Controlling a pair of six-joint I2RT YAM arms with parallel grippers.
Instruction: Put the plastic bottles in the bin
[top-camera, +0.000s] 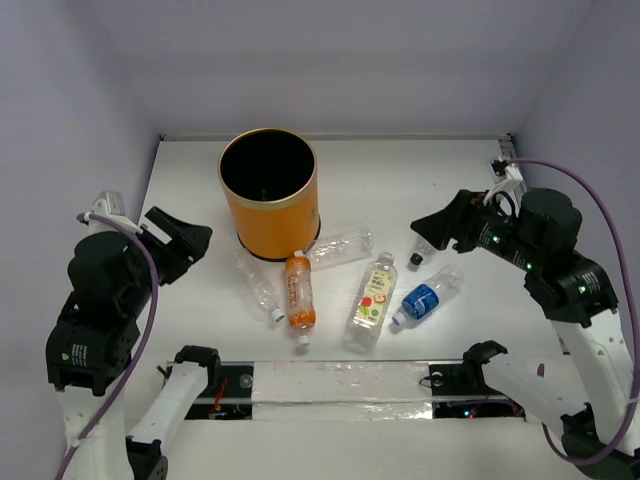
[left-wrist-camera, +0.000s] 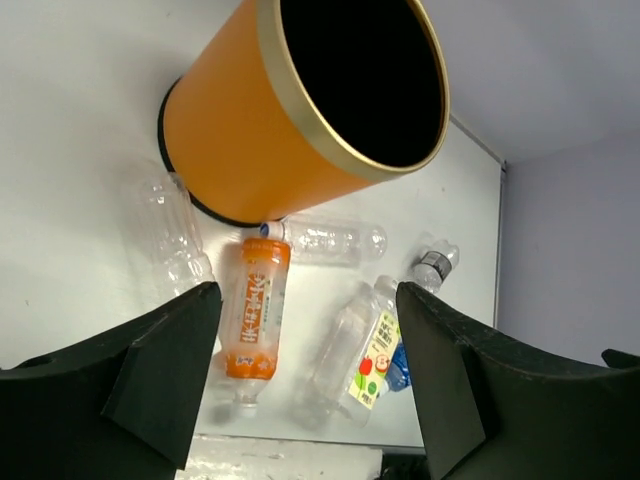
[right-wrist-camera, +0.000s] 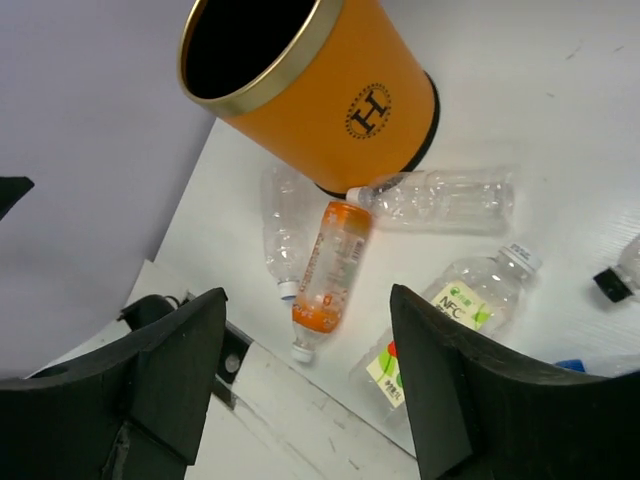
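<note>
Six plastic bottles (top-camera: 371, 300) lie on the white counter (top-camera: 190, 180) just before the upright orange bin (top-camera: 280, 225); the orange bottle (top-camera: 298, 291) and a clear bottle (top-camera: 340, 247) nearly touch its base. A black-capped bottle (top-camera: 421, 251) is half hidden by the right arm (top-camera: 545, 240). Left jaws and right jaws gape wide, empty, flanking the cluster

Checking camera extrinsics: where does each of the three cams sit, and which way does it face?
Top external: above and behind the bases, facing down on the table; left arm and right arm both show.
Left wrist: on the left arm, facing rightward across the table at the bin; its left fingers show at the bottom, spread apart.
Right wrist: on the right arm, facing leftward and down at the bin; its right fingers show at the bottom, spread apart.
Shared: all three see the bin and the orange bottle.
</note>
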